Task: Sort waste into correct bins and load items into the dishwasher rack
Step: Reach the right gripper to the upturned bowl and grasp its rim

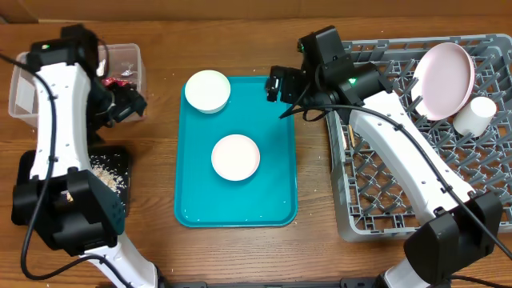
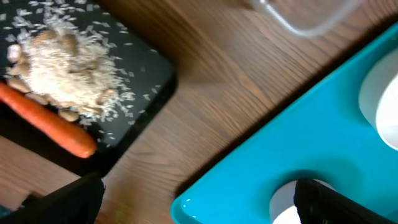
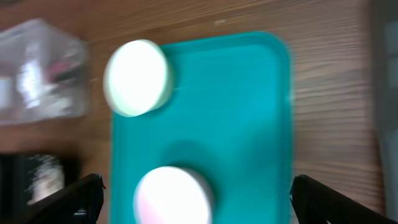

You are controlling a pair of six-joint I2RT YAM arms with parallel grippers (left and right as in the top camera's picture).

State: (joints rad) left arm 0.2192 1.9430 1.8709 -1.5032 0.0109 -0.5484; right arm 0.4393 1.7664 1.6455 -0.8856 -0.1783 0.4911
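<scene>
Two white bowls [image 1: 208, 90] [image 1: 236, 156] sit on the teal tray [image 1: 276, 184]. My right gripper [image 1: 280, 84] hovers open over the tray's far right corner, and the near bowl [image 3: 174, 196] lies at the tray's middle. My left gripper [image 1: 124, 102] hangs open and empty between the clear tub [image 1: 128, 54] and the black tray [image 1: 120, 160]. The black tray holds beige scraps [image 2: 68, 62] and a carrot [image 2: 46, 118]. A red wrapper [image 1: 120, 80] lies in the tub. The grey rack [image 1: 384, 192] carries a plate [image 1: 442, 78] and a cup [image 1: 476, 114].
A thin wooden stick [image 1: 349, 136] stands at the rack's left edge. The teal tray's corner [image 2: 205, 199] lies to the right of my left gripper [image 2: 199, 205]. The right arm stretches from the near right across the rack. Bare wooden table shows between the trays and the rack.
</scene>
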